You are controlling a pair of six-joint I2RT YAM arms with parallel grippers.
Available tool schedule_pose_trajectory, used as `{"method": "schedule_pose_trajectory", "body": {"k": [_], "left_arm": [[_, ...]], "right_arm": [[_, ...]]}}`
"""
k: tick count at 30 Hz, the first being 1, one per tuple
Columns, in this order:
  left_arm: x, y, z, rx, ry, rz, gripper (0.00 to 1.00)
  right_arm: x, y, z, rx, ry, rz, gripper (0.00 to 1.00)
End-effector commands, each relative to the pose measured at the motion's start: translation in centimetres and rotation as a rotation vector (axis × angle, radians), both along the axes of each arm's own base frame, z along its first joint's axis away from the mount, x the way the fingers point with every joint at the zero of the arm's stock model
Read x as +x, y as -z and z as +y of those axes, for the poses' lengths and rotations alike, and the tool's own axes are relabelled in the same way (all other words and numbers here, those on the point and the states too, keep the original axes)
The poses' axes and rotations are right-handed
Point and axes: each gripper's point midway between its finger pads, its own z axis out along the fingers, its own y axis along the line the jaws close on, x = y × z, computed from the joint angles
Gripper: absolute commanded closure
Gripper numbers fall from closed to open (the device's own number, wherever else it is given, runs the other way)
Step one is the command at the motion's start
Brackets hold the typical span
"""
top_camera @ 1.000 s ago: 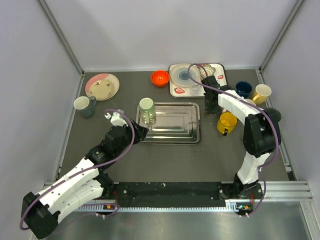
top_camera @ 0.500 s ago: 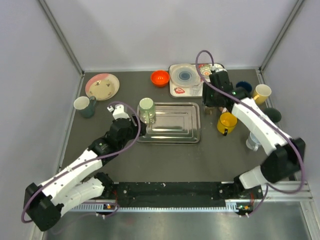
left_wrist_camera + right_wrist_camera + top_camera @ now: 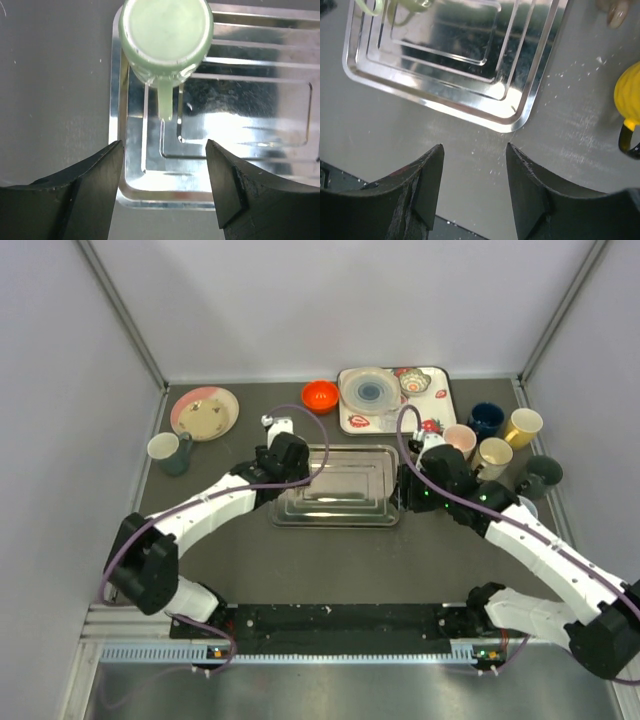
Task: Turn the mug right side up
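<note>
Nearest, right gripper (image 3: 474, 192): jaws parted, nothing in them, hanging over bare table just off a right-hand corner of the steel tray (image 3: 350, 490). Just right of it, one yellow mug (image 3: 627, 97), caught only by the right wrist camera, hidden under the arm from above.

Farther in, left gripper (image 3: 162, 187): likewise released and empty, poised over the tray's left end. Beyond its fingertips and apart from them, one pale green mug (image 3: 166, 35) on the tray's left end, seemingly base-up, handle pointing back toward the gap. Covered by the wrist in the top view.

Left of the tray, one teal mug (image 3: 170, 452). To the right, five in a cluster: dark green mug (image 3: 543, 470), cream cup (image 3: 492, 453), pink cup (image 3: 460, 438), gold mug (image 3: 523, 425), navy mug (image 3: 487, 417).

Along the far edge, one pink plate (image 3: 205, 412), one orange bowl (image 3: 320, 396), one patterned tray (image 3: 440, 405) bearing a blue plate (image 3: 372, 392) and a small bowl (image 3: 415, 383).
</note>
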Motion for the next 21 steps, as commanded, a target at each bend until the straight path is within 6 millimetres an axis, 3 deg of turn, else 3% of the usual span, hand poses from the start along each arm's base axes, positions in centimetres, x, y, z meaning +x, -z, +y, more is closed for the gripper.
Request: {"method": "schedule_pose_trajectory", "body": {"k": [1, 8, 21], "left_arm": [[3.2, -1.0, 0.1, 0.036, 0.004, 0.02, 0.29], [5.3, 1.8, 0.1, 0.049, 0.004, 0.107, 0.34], [7.2, 3.9, -0.3, 0.041, 0.007, 0.154, 0.43]], "right_arm": [[-0.5, -3.1, 1.4, 0.131, -0.041, -0.091, 0.47], [-0.7, -1.7, 0.8, 0.104, -0.038, -0.102, 0.47], [-1.0, -0.8, 1.1, 0.11, -0.053, -0.084, 0.47]]}}
